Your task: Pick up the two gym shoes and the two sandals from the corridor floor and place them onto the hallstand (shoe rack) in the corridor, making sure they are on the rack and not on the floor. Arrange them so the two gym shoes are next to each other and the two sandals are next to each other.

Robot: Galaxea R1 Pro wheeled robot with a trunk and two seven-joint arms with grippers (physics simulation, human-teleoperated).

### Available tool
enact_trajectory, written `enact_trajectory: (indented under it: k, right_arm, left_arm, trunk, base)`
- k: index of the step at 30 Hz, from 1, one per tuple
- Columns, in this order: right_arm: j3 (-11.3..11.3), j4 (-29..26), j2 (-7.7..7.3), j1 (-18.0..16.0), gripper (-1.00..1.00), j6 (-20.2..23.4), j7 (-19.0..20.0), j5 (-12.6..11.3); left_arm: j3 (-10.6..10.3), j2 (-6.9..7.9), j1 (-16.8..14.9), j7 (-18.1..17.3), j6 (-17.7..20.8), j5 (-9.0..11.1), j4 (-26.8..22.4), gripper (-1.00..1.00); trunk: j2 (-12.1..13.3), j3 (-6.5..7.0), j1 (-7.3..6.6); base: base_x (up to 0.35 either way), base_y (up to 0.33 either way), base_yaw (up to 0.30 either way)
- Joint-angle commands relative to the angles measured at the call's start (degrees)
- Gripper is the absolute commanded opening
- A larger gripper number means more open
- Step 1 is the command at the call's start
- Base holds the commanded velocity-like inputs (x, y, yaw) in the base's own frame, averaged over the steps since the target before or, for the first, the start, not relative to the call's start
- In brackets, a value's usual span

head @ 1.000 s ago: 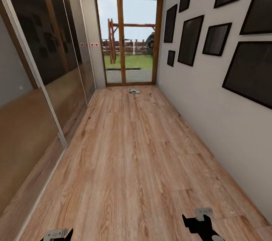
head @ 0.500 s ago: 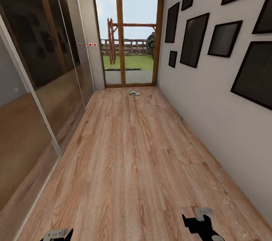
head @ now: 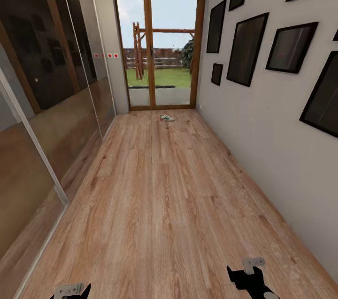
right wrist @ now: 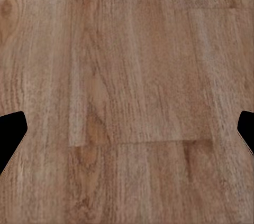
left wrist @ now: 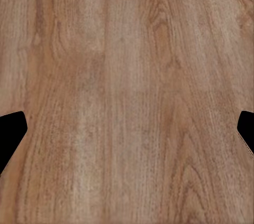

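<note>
Corridor, head view: one gym shoe (head: 166, 118) lies on the corridor floor (head: 169, 195) far ahead, just before the glass door (head: 157, 45); too small for detail. Left hand (left wrist: 127, 129) and right hand (right wrist: 127, 129) hang low over bare planks, fingers spread, holding nothing, prob. stowed for driving. Picture frames (head: 246, 48) line the wall.

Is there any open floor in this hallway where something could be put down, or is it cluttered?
Nearly all the wood-plank floor is bare, from the mirrored panels across to the wall of black frames. The only clutter is a gym shoe lying near the glass door. Under both open grippers, bare planks too.
</note>
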Motion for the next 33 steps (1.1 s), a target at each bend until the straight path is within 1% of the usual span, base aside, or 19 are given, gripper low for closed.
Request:
enact_trajectory:
  k: [1, 14, 26, 33]
  right_arm:
    - [0.3, 0.1, -0.02, 0.0, 1.0, -0.2, 0.3, -0.6]
    - [0.3, 0.1, -0.04, 0.0, 1.0, -0.2, 0.4, -0.6]
    - [0.4, 0.1, 0.29, 0.3, 1.0, -0.1, 0.4, -0.4]
    - [0.4, 0.1, 1.28, 0.7, 1.0, 0.0, 0.4, -0.4]
  left_arm:
    - [0.4, -0.02, 0.0, -0.6, 0.0, 0.2, 0.1, 1.0]
    - [0.4, -0.02, 0.0, -0.6, 0.0, 0.2, 0.1, 1.0]
    - [0.4, -0.02, 0.0, -0.6, 0.0, 0.2, 0.1, 1.0]
    - [0.4, -0.02, 0.0, -0.6, 0.0, 0.2, 0.1, 1.0]
  trunk:
    - [0.0, -0.05, 0.03]
    - [0.0, -0.05, 0.03]
    - [0.0, -0.05, 0.03]
    - [0.0, -0.05, 0.03]
  base:
    - [0.34, 0.0, 0.0]
    - [0.34, 0.0, 0.0]
    - [0.34, 0.0, 0.0]
    - [0.34, 0.0, 0.0]
